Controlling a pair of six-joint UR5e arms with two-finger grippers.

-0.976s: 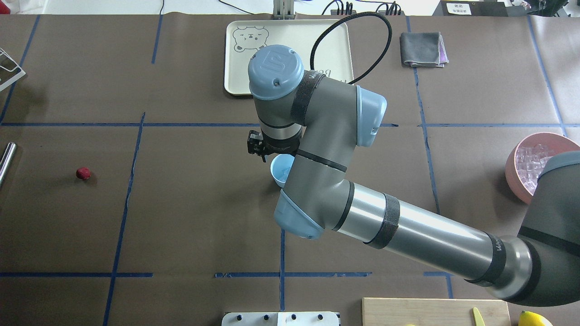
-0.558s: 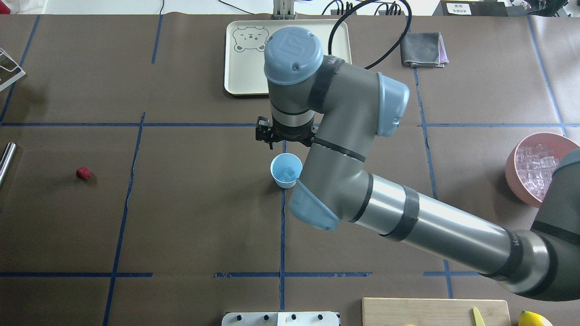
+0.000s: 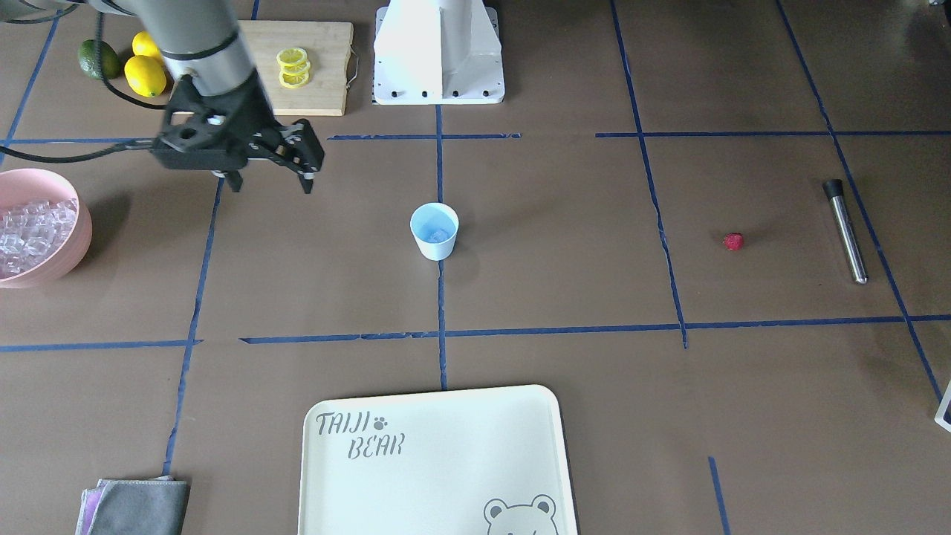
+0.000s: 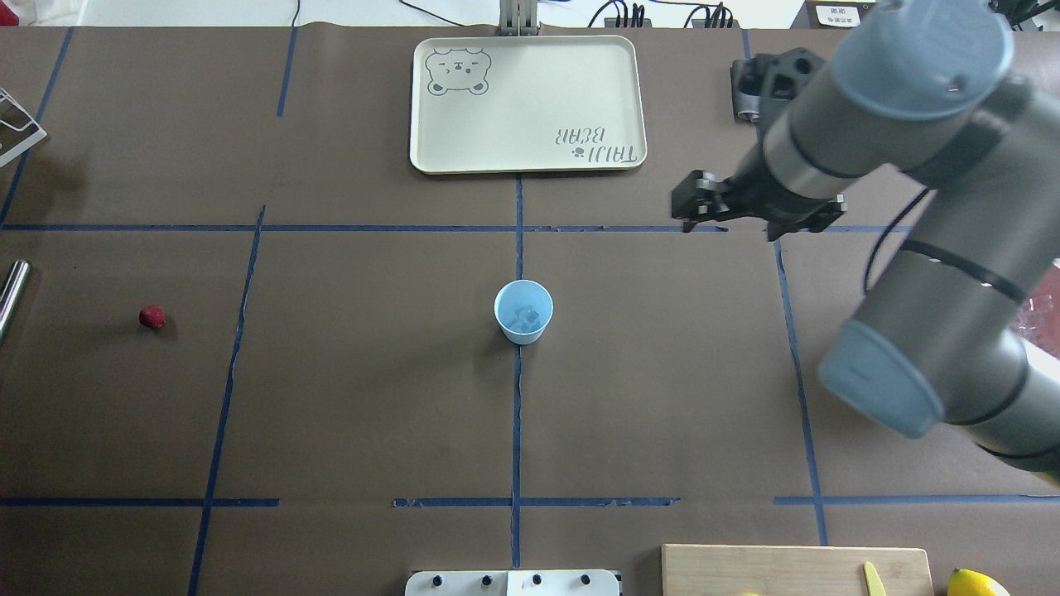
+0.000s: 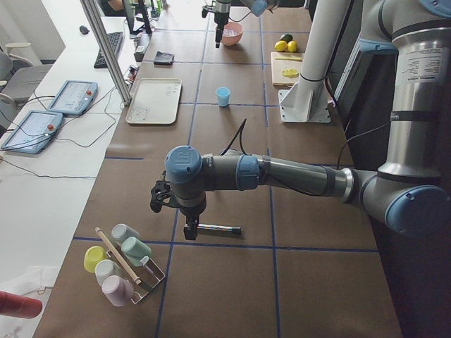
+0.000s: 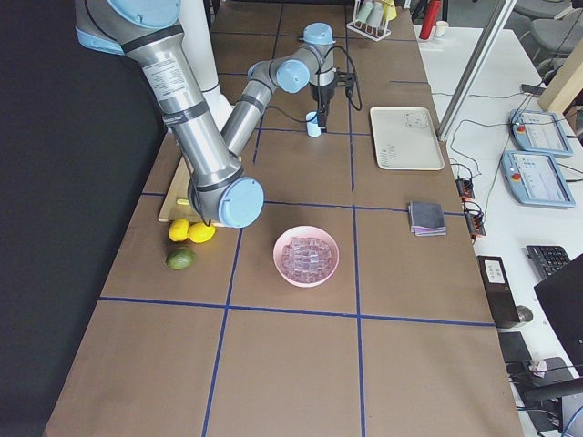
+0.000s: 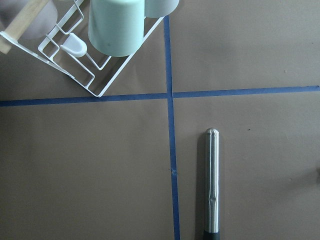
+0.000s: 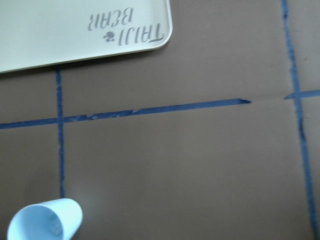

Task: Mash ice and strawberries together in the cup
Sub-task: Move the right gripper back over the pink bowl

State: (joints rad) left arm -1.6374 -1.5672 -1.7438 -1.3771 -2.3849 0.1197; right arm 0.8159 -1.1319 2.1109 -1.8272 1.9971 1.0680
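The pale blue cup [image 4: 523, 312] stands upright at the table's middle, also in the front view [image 3: 434, 232] and at the right wrist view's lower left [image 8: 45, 220]. One clear ice cube [image 4: 528, 316] lies inside it. More ice [image 3: 30, 230] fills the pink bowl [image 3: 70, 256]. The red strawberry [image 4: 151, 317] lies alone on the left side of the table [image 3: 733, 241]. My right gripper [image 3: 271, 184] hangs open and empty, between cup and bowl [image 4: 729, 228]. My left gripper [image 5: 189, 229] hovers over a metal muddler [image 7: 212, 185]; I cannot tell whether it is open.
A cream bear tray [image 4: 527, 157] lies beyond the cup. A grey cloth [image 3: 134, 507] is at the far right corner. A cutting board [image 3: 327, 67] with lemon slices, lemons [image 3: 145, 74] and an avocado stand near the base. A cup rack [image 7: 100, 70] stands beside the muddler.
My right arm has swung away from over the cup, to the right and back. The cup now shows in full with an ice cube in it.
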